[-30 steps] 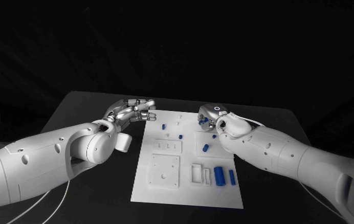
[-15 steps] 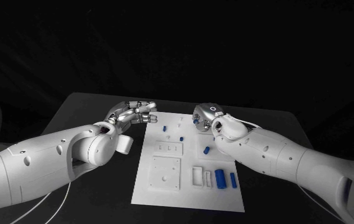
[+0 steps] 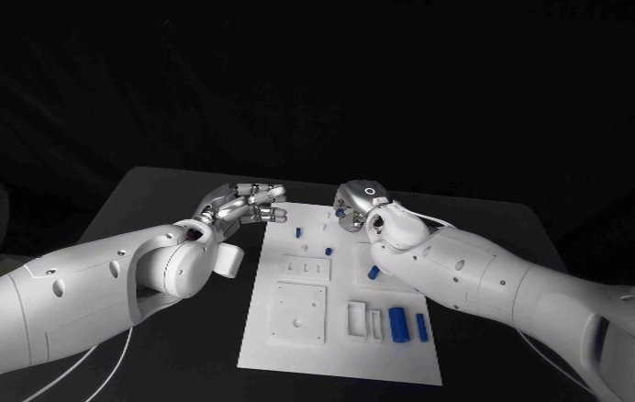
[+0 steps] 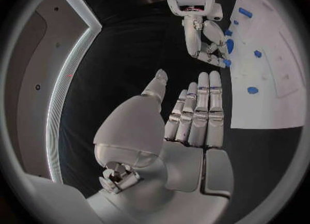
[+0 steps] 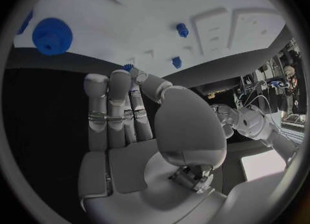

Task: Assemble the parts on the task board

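The white task board (image 3: pixel 298 329) lies in the middle of the black table. My right hand (image 3: pixel 355 207) hovers over the board's far edge. Its thumb and a fingertip pinch a small blue part (image 5: pixel 127 67). A blue gear (image 5: pixel 51 35) lies on the board nearer than those fingers. My left hand (image 3: pixel 246 202) is off the board's far left corner, fingers straight and side by side (image 4: pixel 197 113), holding nothing. Small blue parts (image 3: pixel 299 232) (image 3: pixel 327 249) (image 3: pixel 373 272) sit on the board's far half. Two blue cylinders (image 3: pixel 397 319) (image 3: pixel 419 326) lie near its right edge.
White raised blocks with holes (image 3: pixel 299 310) and a slotted holder (image 3: pixel 355 318) take up the board's near half. Black table (image 3: pixel 159 200) surrounds the board on every side. Both forearms slant in, the right over a long side of the board, the left beside the board.
My right hand has moved left and a little farther away along the board's far edge, with the blue part at its fingertips. The left hand has barely moved.
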`<action>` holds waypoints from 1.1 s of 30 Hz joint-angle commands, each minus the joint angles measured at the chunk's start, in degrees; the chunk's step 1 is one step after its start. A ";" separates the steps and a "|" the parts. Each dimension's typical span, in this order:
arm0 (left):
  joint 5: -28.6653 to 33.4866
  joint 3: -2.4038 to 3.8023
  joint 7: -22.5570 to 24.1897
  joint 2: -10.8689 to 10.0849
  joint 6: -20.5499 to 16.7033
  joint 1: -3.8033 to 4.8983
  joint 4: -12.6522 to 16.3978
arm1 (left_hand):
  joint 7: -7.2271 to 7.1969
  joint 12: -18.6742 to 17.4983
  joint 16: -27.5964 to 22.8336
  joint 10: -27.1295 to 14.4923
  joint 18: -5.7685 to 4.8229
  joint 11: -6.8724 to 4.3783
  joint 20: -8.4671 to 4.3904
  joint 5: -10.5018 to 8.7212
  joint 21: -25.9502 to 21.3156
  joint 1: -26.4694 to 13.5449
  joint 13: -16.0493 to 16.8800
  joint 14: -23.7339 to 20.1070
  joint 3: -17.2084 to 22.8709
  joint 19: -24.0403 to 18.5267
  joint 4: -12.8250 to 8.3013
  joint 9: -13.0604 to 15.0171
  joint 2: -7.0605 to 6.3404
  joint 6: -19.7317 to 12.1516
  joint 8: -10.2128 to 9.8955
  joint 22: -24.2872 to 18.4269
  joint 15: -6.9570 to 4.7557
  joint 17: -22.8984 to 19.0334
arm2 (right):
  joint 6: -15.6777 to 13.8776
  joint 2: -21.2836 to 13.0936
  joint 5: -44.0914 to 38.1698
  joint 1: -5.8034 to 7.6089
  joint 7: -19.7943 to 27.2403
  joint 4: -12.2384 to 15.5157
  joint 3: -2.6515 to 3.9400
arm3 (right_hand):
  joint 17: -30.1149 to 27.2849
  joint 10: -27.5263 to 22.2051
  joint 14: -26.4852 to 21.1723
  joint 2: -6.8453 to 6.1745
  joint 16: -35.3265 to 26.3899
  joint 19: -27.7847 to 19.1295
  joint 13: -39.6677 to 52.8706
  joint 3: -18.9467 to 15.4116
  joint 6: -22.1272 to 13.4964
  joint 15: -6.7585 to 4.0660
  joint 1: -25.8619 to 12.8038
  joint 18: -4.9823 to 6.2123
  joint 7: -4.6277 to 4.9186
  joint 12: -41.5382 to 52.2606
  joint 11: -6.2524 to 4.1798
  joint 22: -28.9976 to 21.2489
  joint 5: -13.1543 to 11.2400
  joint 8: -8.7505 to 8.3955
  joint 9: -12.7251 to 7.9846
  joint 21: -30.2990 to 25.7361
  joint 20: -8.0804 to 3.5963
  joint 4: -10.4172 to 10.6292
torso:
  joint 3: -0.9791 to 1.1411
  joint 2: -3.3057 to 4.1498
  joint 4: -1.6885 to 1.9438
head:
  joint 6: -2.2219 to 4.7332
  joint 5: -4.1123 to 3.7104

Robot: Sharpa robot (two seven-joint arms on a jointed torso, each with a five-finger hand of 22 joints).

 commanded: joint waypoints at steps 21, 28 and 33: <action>0.50 0.22 0.43 0.15 1.21 0.39 0.72 | 0.02 -0.25 0.15 -0.41 0.22 0.13 0.20 0.14 0.35 -0.22 0.06 -0.26 0.02 -0.34 -0.22 0.09 0.31 0.45 -0.04 -0.05 0.14 -0.08 | -0.67 2.48 -2.14 0.89 -0.86 -2.27 0.18 | 0.11 1.68 -0.03 -0.65 0.01 0.08 0.24 -0.04 -0.02 -0.19 0.25 0.42 0.34 0.08 -2.11 3.70 0.25 -0.01 -0.06 0.35 -0.41 0.07 | -1.17 1.16 1.06 | 0.52 0.45; 0.58 0.25 0.42 0.08 1.29 0.55 0.93 | 0.02 -0.25 0.13 -0.47 0.24 0.15 0.23 0.14 0.46 -0.25 0.06 -0.32 -0.02 -0.40 -0.37 0.09 0.27 0.42 -0.03 -0.27 0.17 -0.08 | -0.07 2.56 -2.67 1.02 -1.20 -2.69 0.18 | 0.11 1.66 -0.04 -0.64 0.00 0.07 0.24 -0.06 -0.03 -0.17 0.22 0.42 0.35 0.09 -2.11 3.69 0.20 0.00 -0.07 0.28 -0.40 0.11 | -1.48 1.78 1.25 | 0.60 -0.34; 0.60 0.25 0.37 -0.16 1.25 0.70 0.96 | 0.02 -0.25 0.13 -0.47 0.24 0.15 0.23 0.14 0.46 -0.25 0.06 -0.32 -0.02 -0.40 -0.37 0.09 0.27 0.42 -0.03 -0.27 0.17 -0.08 | 0.39 2.48 -2.83 1.04 -1.34 -2.78 0.18 | 0.11 1.65 -0.04 -0.71 -0.02 0.06 0.24 -0.13 -0.01 -0.19 0.25 0.40 0.32 0.09 -2.12 3.68 0.17 0.01 -0.07 0.28 -0.41 0.15 | -1.57 2.27 1.30 | 0.68 -0.35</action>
